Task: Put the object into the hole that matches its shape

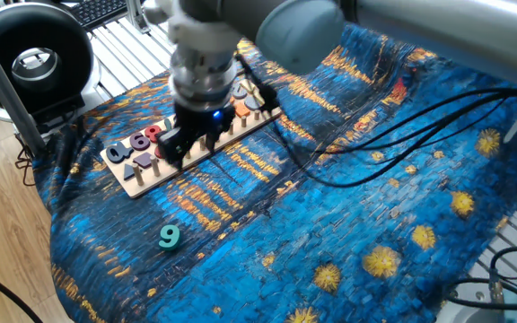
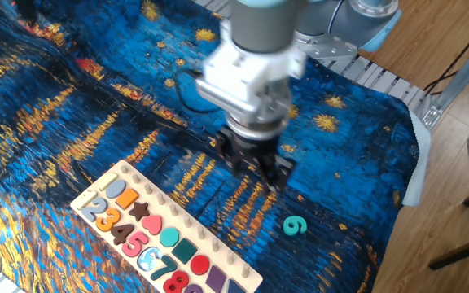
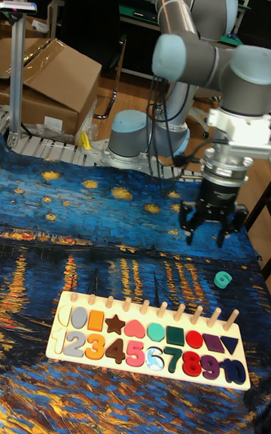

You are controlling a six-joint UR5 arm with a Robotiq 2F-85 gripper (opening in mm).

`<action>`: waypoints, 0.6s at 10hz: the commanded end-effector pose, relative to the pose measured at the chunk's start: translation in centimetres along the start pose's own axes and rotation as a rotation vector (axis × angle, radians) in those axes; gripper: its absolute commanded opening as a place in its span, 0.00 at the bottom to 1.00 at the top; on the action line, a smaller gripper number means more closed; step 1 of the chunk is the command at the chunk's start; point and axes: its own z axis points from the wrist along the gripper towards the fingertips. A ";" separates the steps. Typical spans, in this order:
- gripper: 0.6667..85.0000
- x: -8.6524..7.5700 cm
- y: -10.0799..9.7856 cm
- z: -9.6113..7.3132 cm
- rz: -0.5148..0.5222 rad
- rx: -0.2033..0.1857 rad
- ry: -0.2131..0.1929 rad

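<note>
Number 6 [image 2: 295,225] on cloth [image 2: 72,106] — beside board [image 2: 243,275]

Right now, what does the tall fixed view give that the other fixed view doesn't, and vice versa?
Tall only: the whole puzzle board including its right end, the arm's base and elbow, and a cardboard box behind the table.

Other fixed view only: wood floor and the cloth's draped edge beyond the teal 6; the board runs out of frame at the bottom.

Both: the open, empty gripper above the cloth, apart from the 6, which lies off the board.

board [image 3: 53,343] — digits 2 3 4 5 7 8 9 | loose piece [image 1: 169,236] — 6
</note>
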 end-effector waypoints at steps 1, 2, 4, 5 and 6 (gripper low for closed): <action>0.72 -0.2 2.4 0.9 0.019 -0.005 -0.010; 0.71 0.2 2.0 0.9 -0.009 0.010 0.005; 0.70 0.9 2.5 0.9 -0.089 -0.009 0.032; 0.70 1.3 2.8 0.8 -0.124 -0.023 0.048; 0.70 1.6 3.3 0.8 -0.154 -0.045 0.056</action>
